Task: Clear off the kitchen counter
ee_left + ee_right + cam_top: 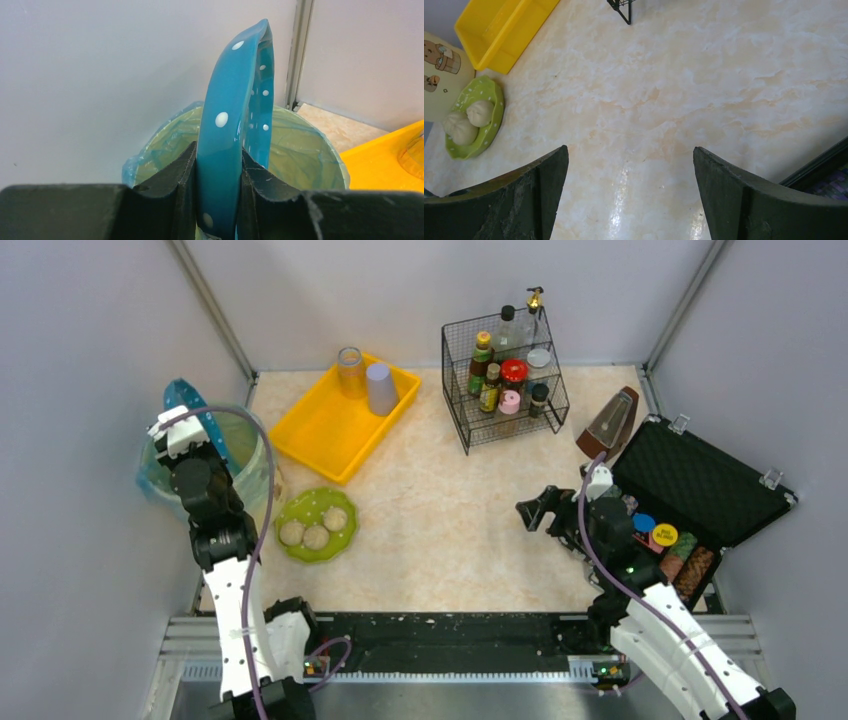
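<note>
Blue with white dots, the plate [227, 105] is standing on edge between the fingers of your left pincer [218, 167], which is clamping it by the rim, narrow and tight. The pincer is holding the plate right above the mouth of a bin lined with a pale green bag [300, 145], which is sitting in the far-left corner against the grey wall. Your right pincer [629, 155] is hanging spread wide with nothing between its fingers, over the right-hand part of the bench [450, 500]. That cream, marble-mottled bench is filling the floor of the cell between the grey walls and the black front rail. It is carrying a green dotted plate [305, 502] with three pale buns [315, 537] near the left arm. Behind that, a yellow tray [320, 430] is lying at an angle with a clear glass [350, 370] and a lilac cup [381, 388] in its far end. A black wire rack [460, 415] of bottles and jars is standing at the back. An open black case [700, 485] is lying at the right edge, with a brown wedge-shaped object [610, 425] just beside its far corner.
</note>
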Motion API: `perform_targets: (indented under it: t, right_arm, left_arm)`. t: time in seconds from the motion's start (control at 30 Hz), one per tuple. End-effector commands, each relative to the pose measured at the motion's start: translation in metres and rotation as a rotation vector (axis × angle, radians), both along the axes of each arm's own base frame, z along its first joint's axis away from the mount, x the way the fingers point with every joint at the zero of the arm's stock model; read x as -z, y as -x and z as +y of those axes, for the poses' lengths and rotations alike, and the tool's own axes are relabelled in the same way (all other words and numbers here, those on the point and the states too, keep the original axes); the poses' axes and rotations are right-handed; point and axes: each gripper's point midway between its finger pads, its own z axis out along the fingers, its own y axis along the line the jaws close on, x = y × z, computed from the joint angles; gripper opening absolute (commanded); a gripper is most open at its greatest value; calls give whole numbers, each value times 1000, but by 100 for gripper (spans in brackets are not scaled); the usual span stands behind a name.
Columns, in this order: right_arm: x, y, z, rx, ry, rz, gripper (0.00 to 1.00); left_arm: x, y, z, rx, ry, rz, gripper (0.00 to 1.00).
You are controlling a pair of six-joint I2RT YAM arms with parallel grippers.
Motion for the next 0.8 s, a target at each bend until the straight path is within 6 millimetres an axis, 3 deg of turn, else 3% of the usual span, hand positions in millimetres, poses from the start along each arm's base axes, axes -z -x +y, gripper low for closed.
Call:
perform_targets:
  t: [0.0,0.27,0.4,0.6,0.77]
  right_arm:
    - [-12,-2,6,-26,-15,-52,92]
    - [-12,-2,7,-28,-16,-53,92]
    - [-12,-2,6,-26,-15,-53,92]
    - [-11,-1,5,-24,-15,-54,92]
    - [-11,-1,5,-21,-16,-55,92]
  left_arm:
    - [-102,29,-17,9,-184,-297,0]
    - [-127,53,-23,-7,-131,-417,0]
    - [-145,59,-32,49,-22,-521,0]
    - [-170,48,-61,261,219,-666,0]
    - [-173,26,-84,426,407,-661,0]
